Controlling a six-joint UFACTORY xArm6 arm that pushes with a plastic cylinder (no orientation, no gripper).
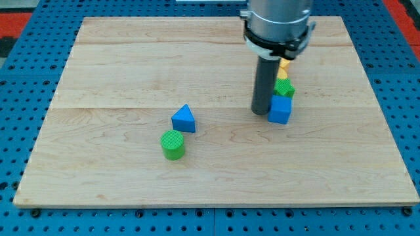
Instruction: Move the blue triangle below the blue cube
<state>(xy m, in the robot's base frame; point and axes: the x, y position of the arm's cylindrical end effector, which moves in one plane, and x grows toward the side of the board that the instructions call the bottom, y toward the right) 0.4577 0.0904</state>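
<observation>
Worktop (98, 170) of pale wood fills most of the view, and a blue perforated base (13, 131) borders it on every side.

Nearest the view's bottom stands the green cylinder (173, 145), upright, with its ribbed round top facing up. At about 1 o'clock from it, just beside it and perhaps touching, lies the blue triangle (184, 118), with one corner pointing toward the view's top.

Well apart from that pair, toward 3 o'clock, sits the blue cube (280, 109). My tip (261, 113) rests on the wood at the cube's 9 o'clock side, close against it; whether the two touch I cannot tell.

From my tip the blue triangle is at roughly 9 o'clock, a shade nearer the view's bottom, with open wood between them. From the blue cube the triangle also lies at about 9 o'clock, well apart, and not at 6 o'clock.

Beyond the cube, at its 12 o'clock and right against it, is a green block (285, 88); its shape is too hidden to make out. Farther on, again at 12 o'clock, a yellow block (283, 66) peeks out from behind the grey arm housing (275, 19).

As for a pincer, the arm ends only in the dark rod (264, 82), which stands upright and has hold of nothing.
</observation>
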